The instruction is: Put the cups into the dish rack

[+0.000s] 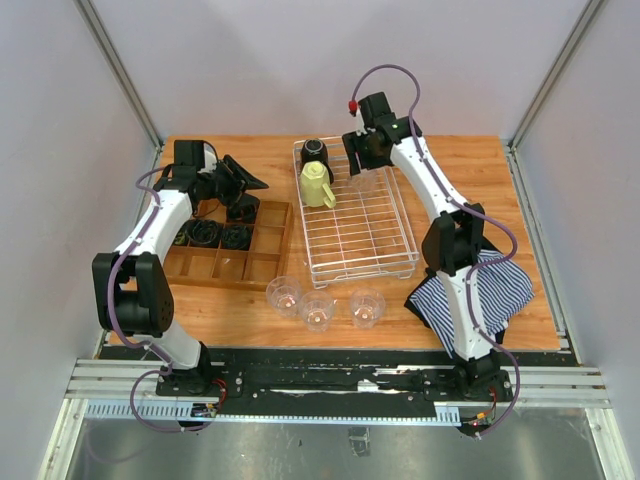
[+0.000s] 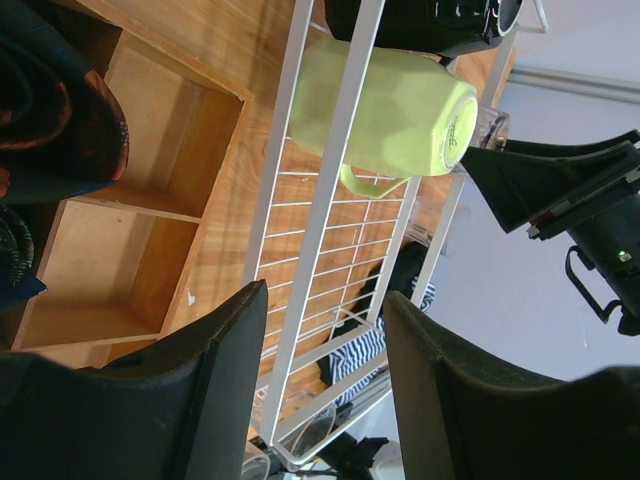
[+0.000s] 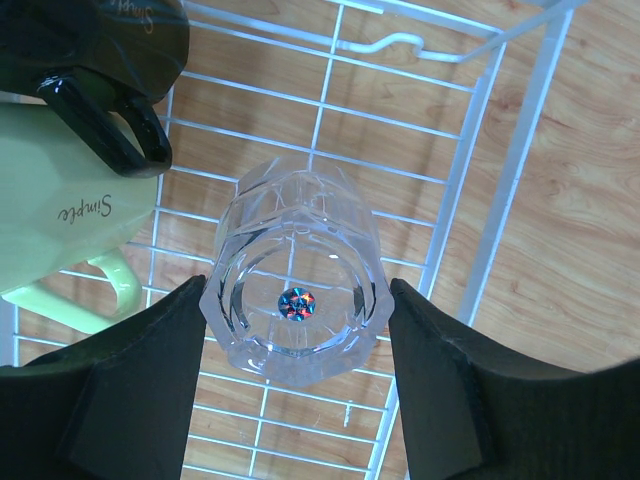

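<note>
Gripping tumbler (image 3: 298, 300) over dish rack (image 1: 365, 235)

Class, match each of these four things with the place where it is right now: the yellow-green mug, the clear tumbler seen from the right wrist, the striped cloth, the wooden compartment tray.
Things:
1 yellow-green mug
2 clear tumbler
3 striped cloth
4 wooden compartment tray

Places:
A left of the dish rack
B in the rack's far left part, beside the black mug
C in the right claw, over the rack
D on the table, right of the rack

Pairs: 1-B, 2-C, 3-D, 4-A
</note>
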`<state>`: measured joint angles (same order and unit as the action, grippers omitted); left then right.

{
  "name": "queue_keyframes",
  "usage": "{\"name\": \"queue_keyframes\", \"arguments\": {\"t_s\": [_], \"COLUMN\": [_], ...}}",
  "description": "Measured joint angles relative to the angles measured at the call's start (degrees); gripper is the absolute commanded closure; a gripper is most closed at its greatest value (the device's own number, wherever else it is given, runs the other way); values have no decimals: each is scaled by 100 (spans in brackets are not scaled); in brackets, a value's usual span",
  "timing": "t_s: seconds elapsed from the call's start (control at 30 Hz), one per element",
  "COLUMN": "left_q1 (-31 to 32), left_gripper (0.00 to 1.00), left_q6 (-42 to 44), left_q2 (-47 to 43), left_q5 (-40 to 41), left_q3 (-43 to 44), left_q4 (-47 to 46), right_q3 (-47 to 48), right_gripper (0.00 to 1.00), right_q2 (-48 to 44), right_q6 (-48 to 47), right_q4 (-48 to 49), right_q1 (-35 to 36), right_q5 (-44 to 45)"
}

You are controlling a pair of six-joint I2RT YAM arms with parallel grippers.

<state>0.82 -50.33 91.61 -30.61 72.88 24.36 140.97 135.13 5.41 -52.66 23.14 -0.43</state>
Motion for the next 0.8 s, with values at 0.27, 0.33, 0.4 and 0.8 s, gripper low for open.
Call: {"name": "queue_keyframes", "arguments": {"t_s": [0.27, 0.33, 0.4, 0.8], "left_q1": [0, 0, 0, 0], "left_gripper": [48, 48, 48, 48], "left_q6": [15, 15, 15, 15], "left_q2": [0, 0, 0, -2], "left_q5": [0, 2, 2, 2], "left_q3": [-2, -2, -2, -39], "left_q4": [22, 22, 22, 20], "right_q3": [0, 0, -4, -492], "right_gripper": [53, 44, 35, 18], "right_q2": [98, 107, 107, -133], "right_q6": [-133, -149, -160, -195], "right_q4": [-37, -35, -24, 496], "right_q1": [44, 59, 61, 61], "right_q5": [57, 55, 48, 2]}}
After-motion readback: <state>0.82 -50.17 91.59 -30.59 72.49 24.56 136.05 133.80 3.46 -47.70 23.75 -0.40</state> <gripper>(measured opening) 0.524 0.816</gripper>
